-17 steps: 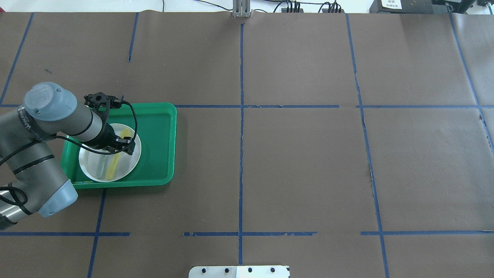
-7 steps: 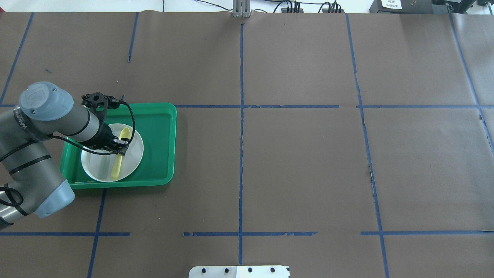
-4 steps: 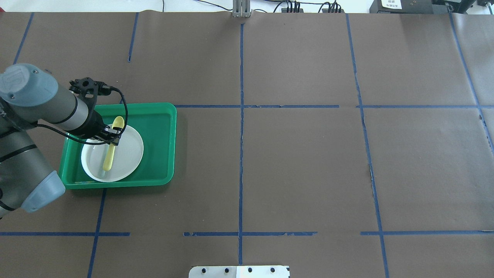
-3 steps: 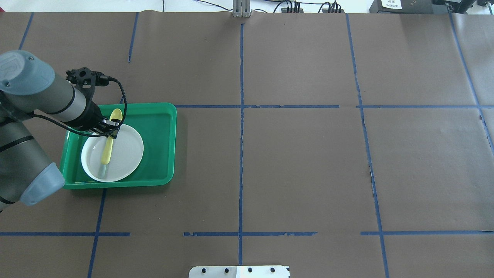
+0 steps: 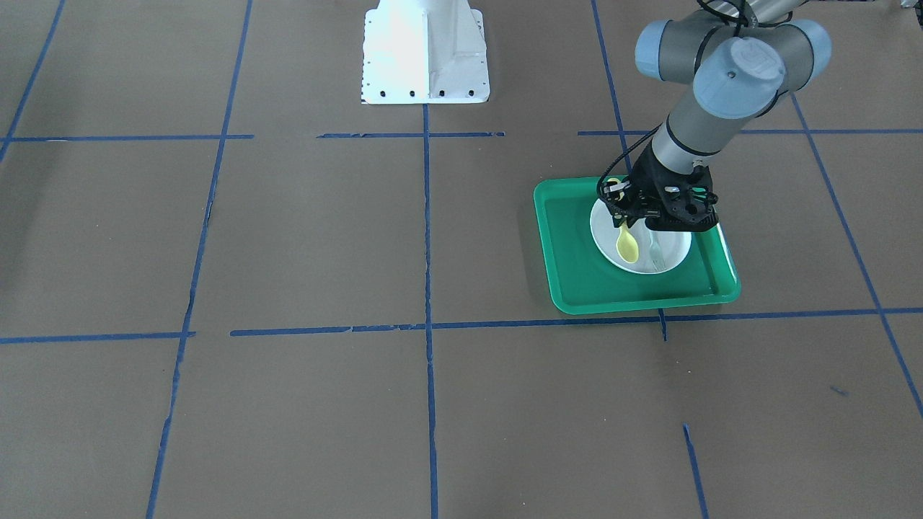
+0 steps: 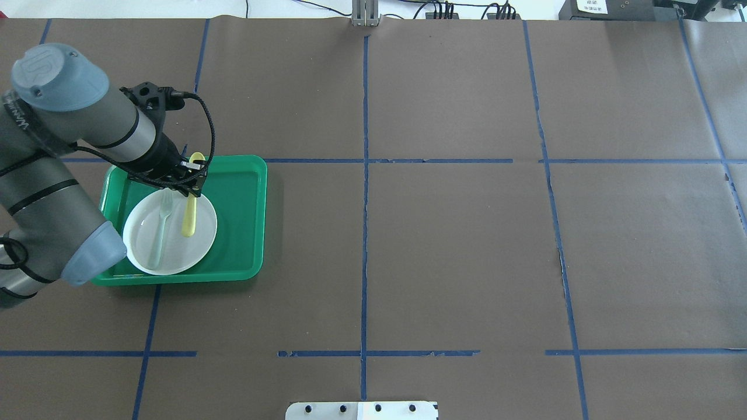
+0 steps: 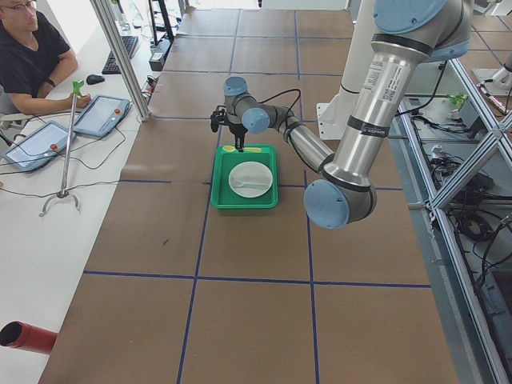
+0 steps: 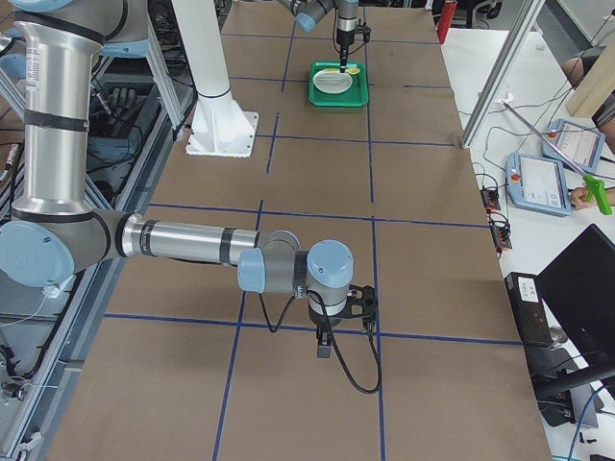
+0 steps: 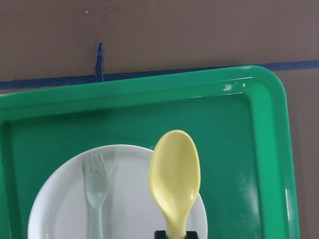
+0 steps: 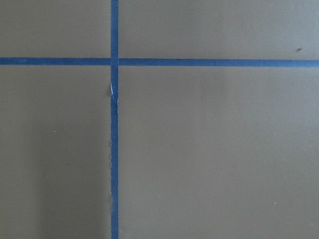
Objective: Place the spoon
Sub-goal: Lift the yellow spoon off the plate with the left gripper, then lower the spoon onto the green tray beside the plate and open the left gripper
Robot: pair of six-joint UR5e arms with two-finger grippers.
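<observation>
Left end effector (image 6: 191, 182): closed narrow on the handle of the spoon, pointing down over the far part of the tray.
Spoon (image 6: 188, 216): pale yellow, clamped between the fingers. Its oval bowl juts out ahead of the end effector, away from the robot; its slim handle runs back under it toward the robot. In the wrist view the bowl faces up and overhangs the far rim of the plate. Whether the handle tip touches the plate cannot be told.
Plate (image 6: 198, 242): white and round, below the end effector and mostly behind it, lying in the tray.
Fork (image 6: 159, 233): pale grey-green, flat on the plate, just to the left of the end effector and beside the spoon, tines pointing away from the robot.
Tray (image 6: 239, 216): green, rounded corners, under the end effector and reaching out to its right.
Surface (image 6: 455, 245): brown paper crossed by blue tape lines (image 6: 365, 233).
Right end effector (image 8: 324, 348): well apart from the tray, low over the surface near a tape crossing; wide or narrow cannot be told.
</observation>
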